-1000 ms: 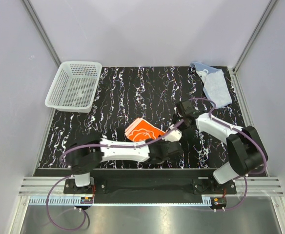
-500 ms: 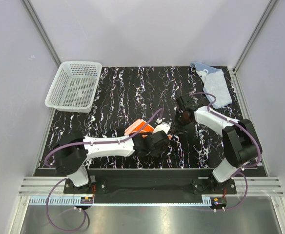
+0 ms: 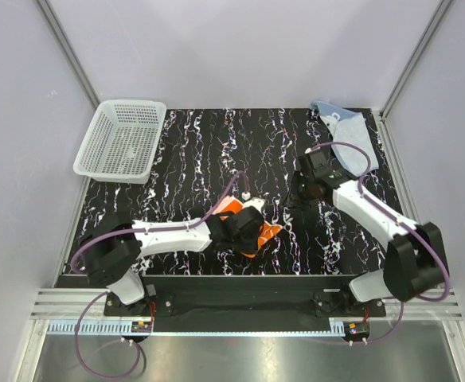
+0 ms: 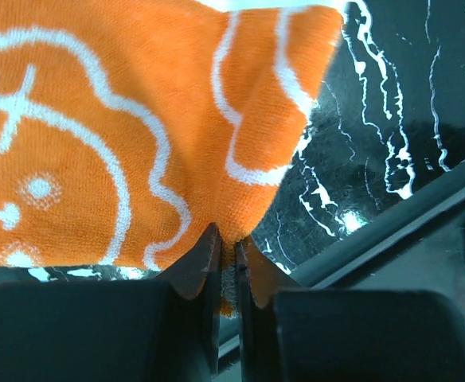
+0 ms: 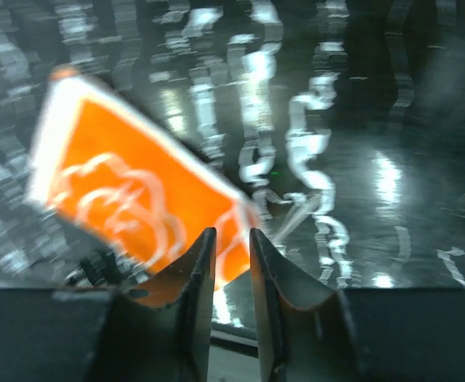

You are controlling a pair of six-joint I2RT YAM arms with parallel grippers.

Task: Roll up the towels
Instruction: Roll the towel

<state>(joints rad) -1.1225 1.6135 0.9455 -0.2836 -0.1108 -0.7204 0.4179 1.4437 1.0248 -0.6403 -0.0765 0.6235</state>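
- Two towels: the orange towel (image 4: pixel 97 119) is lying front-centre, pinched at its edge by the left gripper (image 4: pixel 226 241); the blue towel (image 3: pixel 352 143) is lying in the far right corner.
- The right gripper (image 5: pixel 228 259) is hovering nearby, slightly parted and empty.
- I'd be laying the cloth flat before rolling it tightly.

No writing, label or number is legible; the orange towel (image 4: pixel 97 119) bears only white cartoon outlines

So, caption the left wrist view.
Left gripper pinches a fold of the bright orange, white-printed towel, black marbled table behind.
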